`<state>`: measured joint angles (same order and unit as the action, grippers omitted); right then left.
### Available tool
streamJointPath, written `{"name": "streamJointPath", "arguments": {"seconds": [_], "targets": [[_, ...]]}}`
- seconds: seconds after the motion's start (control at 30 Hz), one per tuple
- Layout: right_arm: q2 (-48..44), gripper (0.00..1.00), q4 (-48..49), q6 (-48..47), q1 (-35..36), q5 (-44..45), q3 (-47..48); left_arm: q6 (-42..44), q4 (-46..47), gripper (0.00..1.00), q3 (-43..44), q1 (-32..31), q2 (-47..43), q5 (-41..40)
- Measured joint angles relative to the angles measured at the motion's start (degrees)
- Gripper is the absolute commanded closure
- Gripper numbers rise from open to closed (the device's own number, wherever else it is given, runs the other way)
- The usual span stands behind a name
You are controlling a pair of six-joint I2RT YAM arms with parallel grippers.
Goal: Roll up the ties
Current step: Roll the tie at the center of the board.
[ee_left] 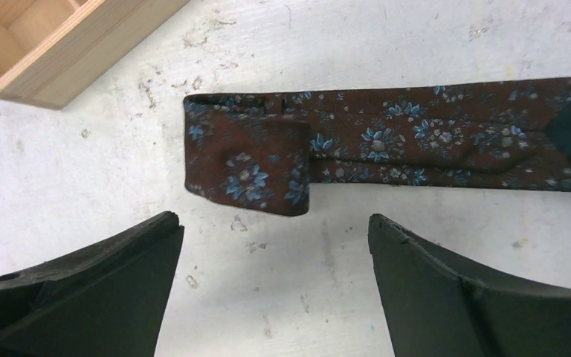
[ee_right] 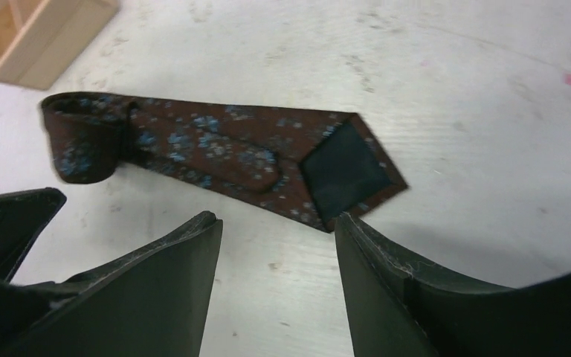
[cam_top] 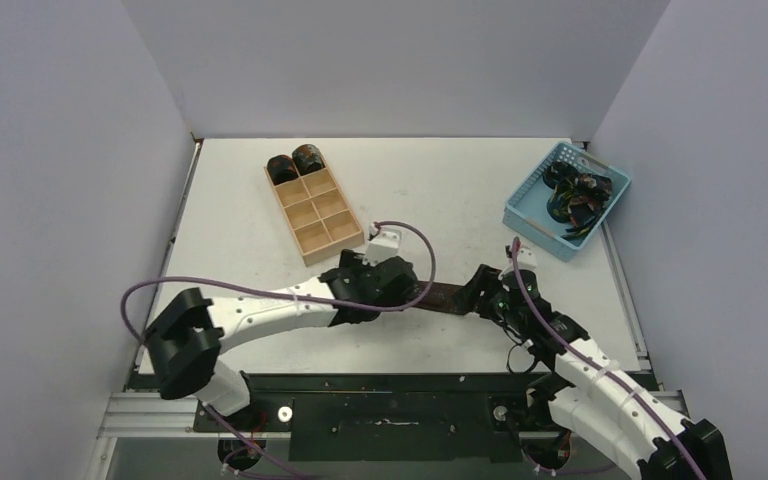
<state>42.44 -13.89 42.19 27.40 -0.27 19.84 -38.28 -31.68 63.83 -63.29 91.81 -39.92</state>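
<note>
I am holding my left claw [ee_left: 271, 223] wide open, and it is gripping nothing. Its two black fingers [ee_left: 97, 290] are hanging low over the counter [ee_left: 59, 186], one on each side. Neither one is touching the tie [ee_left: 431, 137]. There is a strip of bare counter between them and the cloth.

The tie is lying flat on the counter right in front of this claw. It is dark brown with little blue flowers. The end nearest my left claw is sitting folded over into a small roll [ee_left: 249, 167]. The rest is stretching away flat toward my right side.

I am holding my right claw [ee_right: 275, 219] open too, with a clear gap between its fingers, and it is also holding nothing. It is pointing down at the wide end [ee_right: 346, 175] of the tie, where the dark lining is showing. One finger is sitting right by the corner of that end. I cannot tell if it is touching the cloth.

From above, the tie is lying between my two claws, near the front middle of the counter. A wooden tray [cam_top: 332, 232] is sitting just past my left claw. Two rolled ties [cam_top: 296, 163] are resting in its two far boxes. A blue basket [cam_top: 525, 207] is sitting at the far right, holding a heap of loose ties [cam_top: 577, 197].
</note>
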Motion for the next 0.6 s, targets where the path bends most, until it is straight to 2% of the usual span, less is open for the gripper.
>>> {"name": "streamJointPath", "arguments": {"seconds": [0.17, 0.3, 0.37, 0.5, 0.6], "targets": [[6.9, 0.43, 4.9, -2.6, 2.4, -6.7, 5.0, -1.2, 8.3, 0.1, -13.0, 7.6, -17.1, 8.2], [16.3, 0.44, 8.4, -4.1, 12.5, -6.0, 12.0, -3.5, 18.4, 0.11, -26.8, 17.9, -33.6, 16.1], [22.3, 0.44, 10.8, -4.5, 16.8, -5.4, 15.9, -5.1, 21.5, 0.11, -31.8, 23.5, -38.8, 19.6], [33.2, 0.45, 14.0, -4.9, 20.0, -3.7, 21.9, -7.7, 24.7, 0.11, -36.5, 28.4, -41.1, 24.6], [40.9, 0.45, 14.6, -5.2, 20.8, -2.3, 26.2, -8.5, 25.8, 0.11, -37.9, 29.0, -41.2, 26.8]]}}
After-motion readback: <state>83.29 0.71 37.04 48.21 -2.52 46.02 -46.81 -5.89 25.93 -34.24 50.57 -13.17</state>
